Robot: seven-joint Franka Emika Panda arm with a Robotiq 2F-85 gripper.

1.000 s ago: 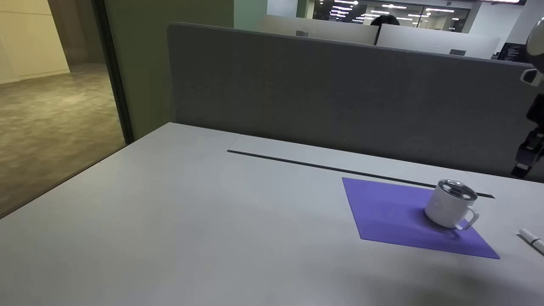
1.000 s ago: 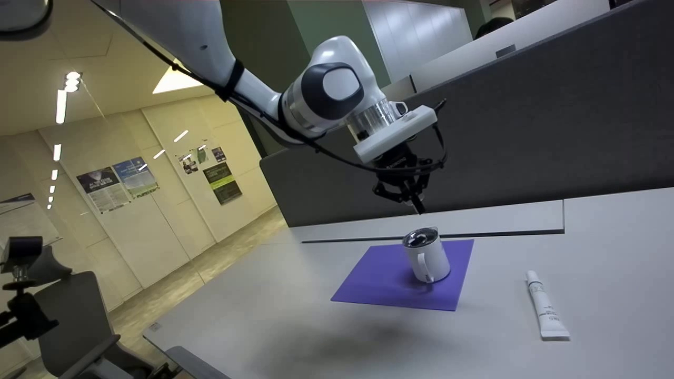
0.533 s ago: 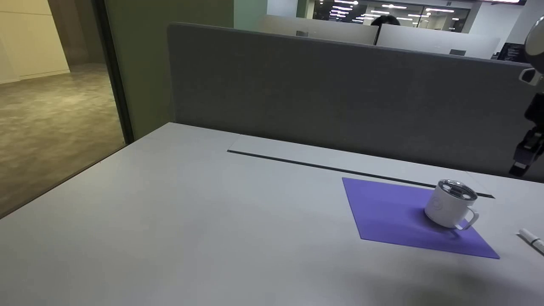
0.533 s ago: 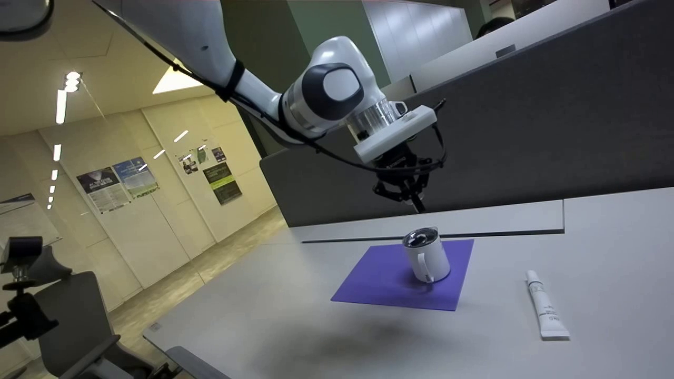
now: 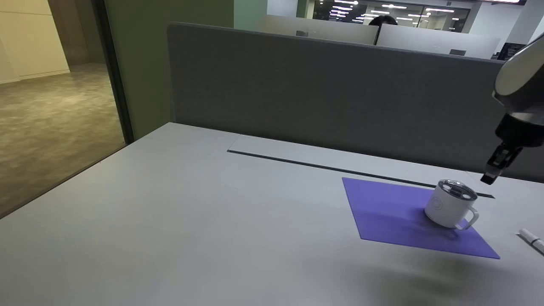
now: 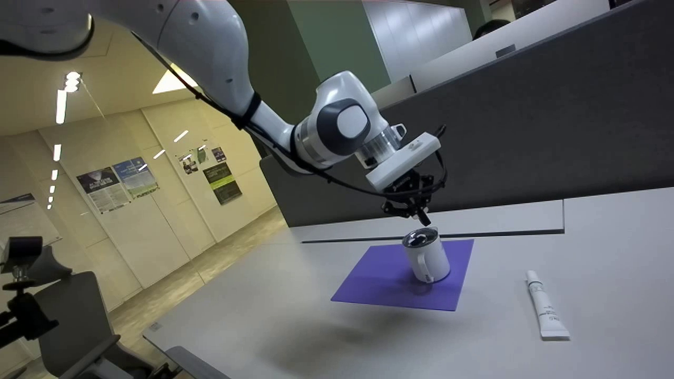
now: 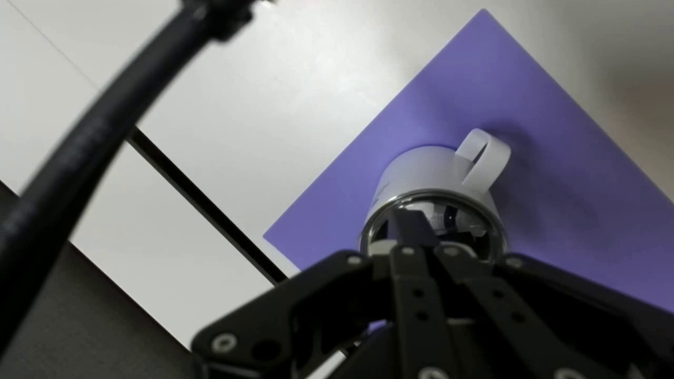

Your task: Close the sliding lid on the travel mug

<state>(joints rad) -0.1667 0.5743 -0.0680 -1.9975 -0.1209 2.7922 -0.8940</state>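
1. We see fingers (image 7: 414, 227) pressed together, holding nothing.
2. Travel mug (image 6: 435, 260) stands on purple mat (image 5: 386, 216).
3. Sliding lid (image 5: 457, 191) lies below the fingers, near, not touching; we'd guess lower, then push sideways.

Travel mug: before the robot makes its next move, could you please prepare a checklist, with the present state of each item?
1. Travel mug standing upright on the purple mat: ok.
2. Sliding lid sitting on top of the mug: ok.
3. Claw not touching the mug: ok, a gap shows in an exterior view.
4. Claw shut, probably best for pushing: ok, the jaws look together in the wrist view.
5. Lid's opening already closed: cannot tell, partly covered in the wrist view.
6. White tube away from the mug: ok, it lies off the mat.
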